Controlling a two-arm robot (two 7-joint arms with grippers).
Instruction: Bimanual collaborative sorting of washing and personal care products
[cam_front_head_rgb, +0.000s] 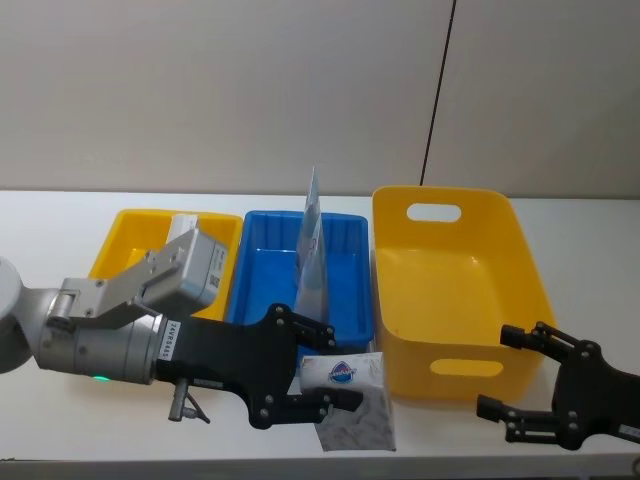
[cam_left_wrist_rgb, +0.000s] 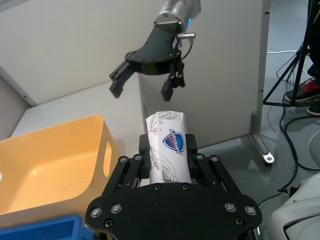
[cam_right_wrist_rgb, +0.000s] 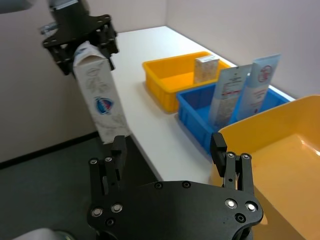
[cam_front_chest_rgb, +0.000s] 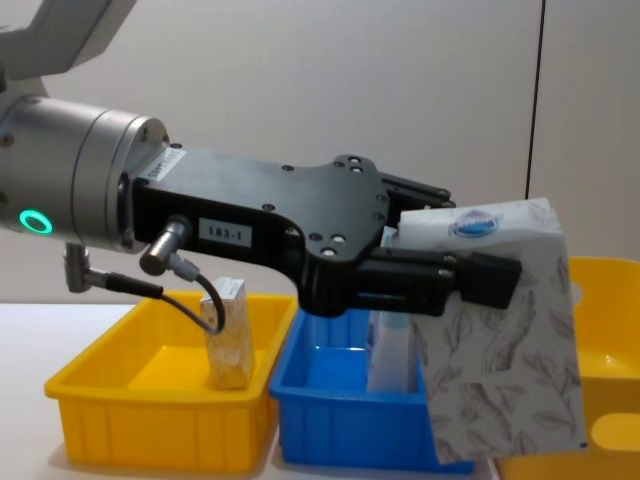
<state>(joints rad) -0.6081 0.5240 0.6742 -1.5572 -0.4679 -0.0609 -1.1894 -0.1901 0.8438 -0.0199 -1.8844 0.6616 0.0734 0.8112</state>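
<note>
Left pincer (cam_front_head_rgb: 328, 368) clamped on leaf-pattern pack (cam_front_head_rgb: 352, 400) with blue oval logo, held in the air at the front edge of the desk (cam_front_head_rgb: 50, 230), just before blue bin (cam_front_head_rgb: 240, 280) and large yellow bin (cam_front_head_rgb: 520, 260). Right pincer (cam_front_head_rgb: 500, 372) wide, empty, in front of large yellow bin. 2 pale-blue pouches (cam_front_head_rgb: 313, 250) upright in blue bin. 1 small pack (cam_front_chest_rgb: 228, 335) stands in small yellow bin (cam_front_head_rgb: 115, 235).

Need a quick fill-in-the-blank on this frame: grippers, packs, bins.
The left gripper is shut on a pack with a ____ pattern.
The right gripper is ____.
The middle bin, holding two pouches, is ____.
The left bin, holding a second pack, is ____.
Missing words: leaf; open; blue; yellow.
</note>
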